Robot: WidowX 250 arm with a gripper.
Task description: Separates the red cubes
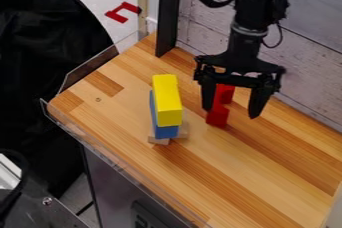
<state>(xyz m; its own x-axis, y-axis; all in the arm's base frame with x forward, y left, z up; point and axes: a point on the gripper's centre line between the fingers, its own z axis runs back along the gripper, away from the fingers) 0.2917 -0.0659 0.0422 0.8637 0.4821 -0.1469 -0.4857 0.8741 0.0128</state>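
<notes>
The gripper (231, 112) hangs over the right-hand part of the wooden table, open, with its two fingers spread apart. Red cubes (218, 116) form a short line beside its left finger, which hides part of their left side. The farther red piece (226, 93) lies behind, under the gripper's body, between the fingers as seen from here. Whether the red pieces touch one another, or the left finger touches them, I cannot tell.
Left of the red pieces stands a stack with a yellow block (167, 101) over a blue block (165, 131) and pale wooden pieces (159, 140) at its base. A clear rim edges the table (220, 172); a whitish plank wall (314, 67) rises behind.
</notes>
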